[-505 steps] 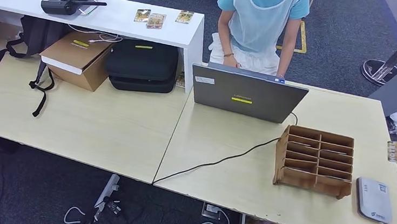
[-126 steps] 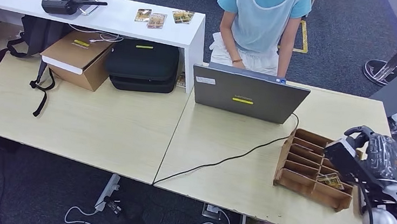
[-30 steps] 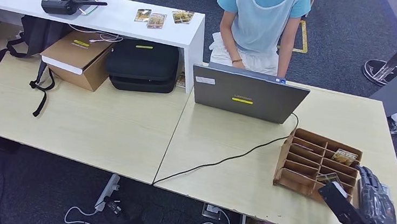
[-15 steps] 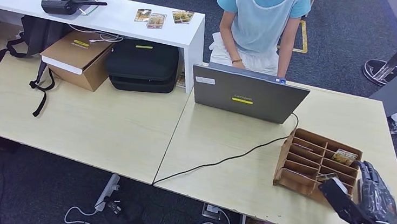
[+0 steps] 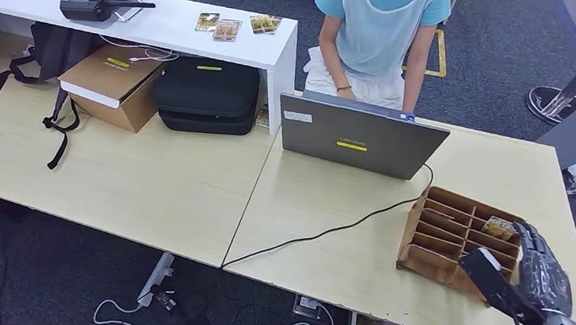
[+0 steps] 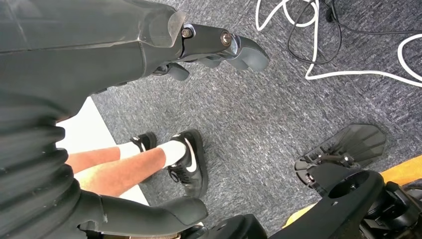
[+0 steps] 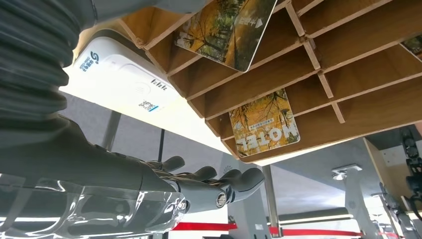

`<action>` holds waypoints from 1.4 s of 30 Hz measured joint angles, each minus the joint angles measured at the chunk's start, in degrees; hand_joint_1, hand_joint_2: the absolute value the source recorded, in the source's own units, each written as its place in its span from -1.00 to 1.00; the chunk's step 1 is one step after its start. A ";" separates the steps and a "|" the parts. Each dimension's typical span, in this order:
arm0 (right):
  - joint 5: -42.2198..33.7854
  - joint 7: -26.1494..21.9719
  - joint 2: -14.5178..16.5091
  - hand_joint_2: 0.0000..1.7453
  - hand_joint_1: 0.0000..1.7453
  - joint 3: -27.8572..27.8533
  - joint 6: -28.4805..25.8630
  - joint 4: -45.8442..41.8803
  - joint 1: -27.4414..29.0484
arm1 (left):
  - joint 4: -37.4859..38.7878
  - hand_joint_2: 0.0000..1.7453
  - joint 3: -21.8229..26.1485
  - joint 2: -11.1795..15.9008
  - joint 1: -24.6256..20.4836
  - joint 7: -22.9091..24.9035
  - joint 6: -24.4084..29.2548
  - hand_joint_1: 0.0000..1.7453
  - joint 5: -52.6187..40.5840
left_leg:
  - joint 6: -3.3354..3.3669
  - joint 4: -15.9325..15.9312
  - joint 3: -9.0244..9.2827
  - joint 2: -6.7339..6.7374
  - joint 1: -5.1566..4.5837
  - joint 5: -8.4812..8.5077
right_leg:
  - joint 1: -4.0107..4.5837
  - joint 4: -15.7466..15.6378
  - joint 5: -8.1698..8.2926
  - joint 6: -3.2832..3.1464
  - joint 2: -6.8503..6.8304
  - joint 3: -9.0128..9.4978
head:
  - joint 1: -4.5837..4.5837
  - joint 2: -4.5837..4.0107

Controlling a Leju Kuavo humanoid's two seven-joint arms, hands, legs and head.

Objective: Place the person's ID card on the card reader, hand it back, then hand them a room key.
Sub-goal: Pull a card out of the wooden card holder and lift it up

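Two yellow cards with autumn trees sit in the brown wooden box with many small slots [image 5: 452, 228] on the pale wooden desk [image 5: 325, 236]. One card [image 7: 264, 124] has the word MOTEL on it and lies in a slot near the box's edge; the other [image 7: 226, 30] leans in a slot a little further in. From above, a card [image 5: 497, 226] shows in a slot on the box's right side. The white flat card reader [image 7: 124, 79] lies just beside the box.

The right hand [image 5: 540, 273] hangs next to the box — its fingers [image 7: 219, 186] are stretched out and apart, holding nothing. The left hand [image 6: 149, 50] hangs low over the grey carpet [image 6: 278, 114], fingers loose, nothing in it.

A person in a light blue top [image 5: 384, 21] sits behind the grey laptop [image 5: 358, 137].
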 joint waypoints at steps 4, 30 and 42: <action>-0.13 0.14 0.00 1.00 -0.75 0.18 0.01 0.07 0.15 | 0.00 1.00 0.00 -0.03 -0.09 0.00 -0.08 -1.00 -0.30 | 0.00 0.00 0.00 0.00 0.00 0.00 | 0.00 0.00 0.00 0.00 0.00 -0.01 | 0.01 0.00; -0.57 1.14 -0.02 1.00 -0.81 0.36 1.81 -1.17 2.27 | 0.00 1.00 0.00 -0.46 -0.80 0.00 -0.42 -1.00 -0.54 | 0.00 0.00 0.00 0.00 0.00 0.00 | 0.00 0.00 0.00 0.00 0.01 0.00 | 0.01 0.00; -0.51 1.12 -0.02 1.00 -0.87 0.90 1.98 -0.66 1.11 | 0.00 1.00 0.12 -0.46 -0.69 0.00 -0.11 -1.00 -0.32 | 0.00 0.00 -0.03 0.00 0.00 0.00 | 0.00 0.00 0.00 0.00 0.00 0.00 | 0.00 0.00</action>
